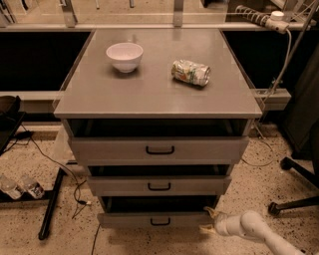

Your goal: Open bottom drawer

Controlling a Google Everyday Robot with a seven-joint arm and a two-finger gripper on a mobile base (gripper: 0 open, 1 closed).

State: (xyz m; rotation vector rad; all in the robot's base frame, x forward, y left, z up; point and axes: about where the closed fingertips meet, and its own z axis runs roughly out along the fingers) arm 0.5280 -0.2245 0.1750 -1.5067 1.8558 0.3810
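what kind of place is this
Probably a lab or workshop: a grey drawer cabinet on speckled floor, a power strip behind, and the robot's gripper at the right end of the bottom drawer.

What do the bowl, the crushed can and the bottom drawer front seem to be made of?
The bowl: probably glazed ceramic or plastic; white, smooth, shiny. The can: thin metal, judging by dents and printed, glinting skin. The bottom drawer: grey matte front, maybe painted metal or laminate, with black handle. The gripper is by its right end.
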